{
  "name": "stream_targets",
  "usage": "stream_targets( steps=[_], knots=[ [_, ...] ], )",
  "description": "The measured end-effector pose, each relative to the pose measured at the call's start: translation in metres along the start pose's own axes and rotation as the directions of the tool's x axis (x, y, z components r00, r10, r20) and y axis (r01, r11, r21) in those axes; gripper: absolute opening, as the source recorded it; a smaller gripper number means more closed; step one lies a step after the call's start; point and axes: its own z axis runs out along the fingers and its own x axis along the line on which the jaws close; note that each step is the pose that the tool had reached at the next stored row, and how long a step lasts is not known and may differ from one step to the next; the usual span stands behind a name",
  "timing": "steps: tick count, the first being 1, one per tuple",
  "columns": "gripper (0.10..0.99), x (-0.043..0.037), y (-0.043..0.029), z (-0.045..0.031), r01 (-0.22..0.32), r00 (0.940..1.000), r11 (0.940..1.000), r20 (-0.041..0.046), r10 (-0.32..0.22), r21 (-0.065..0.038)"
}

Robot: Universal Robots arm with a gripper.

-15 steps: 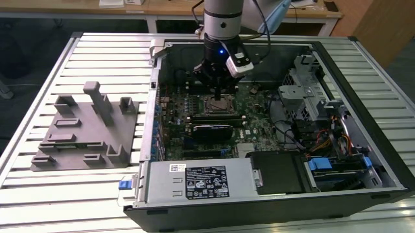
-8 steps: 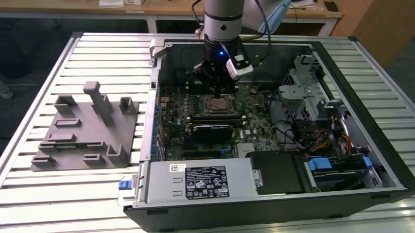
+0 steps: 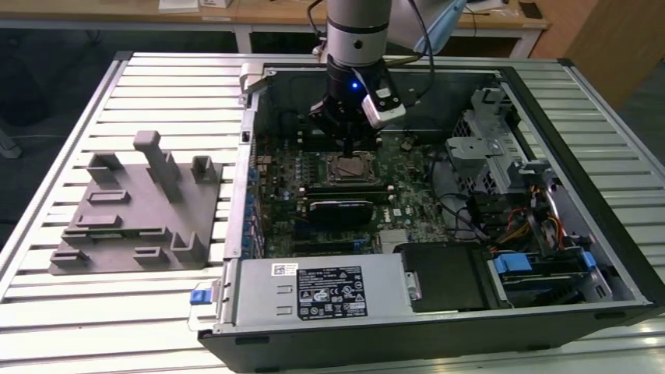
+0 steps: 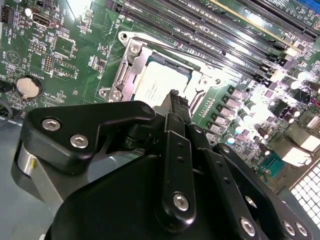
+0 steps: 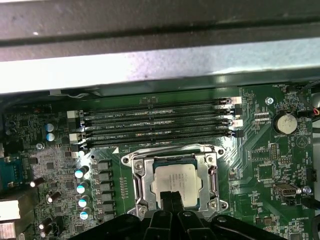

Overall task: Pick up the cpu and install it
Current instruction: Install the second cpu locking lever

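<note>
Cpu [image 5: 177, 181] seated flat in its socket [image 5: 137, 175] on the green board [image 4: 55, 55], metal frame round all four edges. Pincer [image 5: 171, 197] pressed together, tip over the chip's near edge. Memory slots [image 5: 155, 125] just beyond the frame. Grey fixture [image 3: 135, 206] at 9 o'clock on the slatted surface [image 3: 156, 86], outside the case wall.

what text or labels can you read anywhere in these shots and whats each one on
No text here can be quoted reliably.
Black label and white label on the power supply: print too small to read.
Top of the cpu: faint markings, blurred.
White lettering on the motherboard by the memory slots: too small to read.
</note>
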Motion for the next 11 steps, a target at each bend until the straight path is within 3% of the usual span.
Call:
stream_targets(
  steps=[6, 11],
  knots=[
    [0.106, 0.0001, -0.0001, -0.0004, 0.0, 1.0, 1.0, -0.0001, 0.0, 0.0],
    [0.106, -0.0001, -0.0005, -0.0087, 0.0, 1.0, 1.0, -0.0001, 0.0, 0.0]
  ],
)
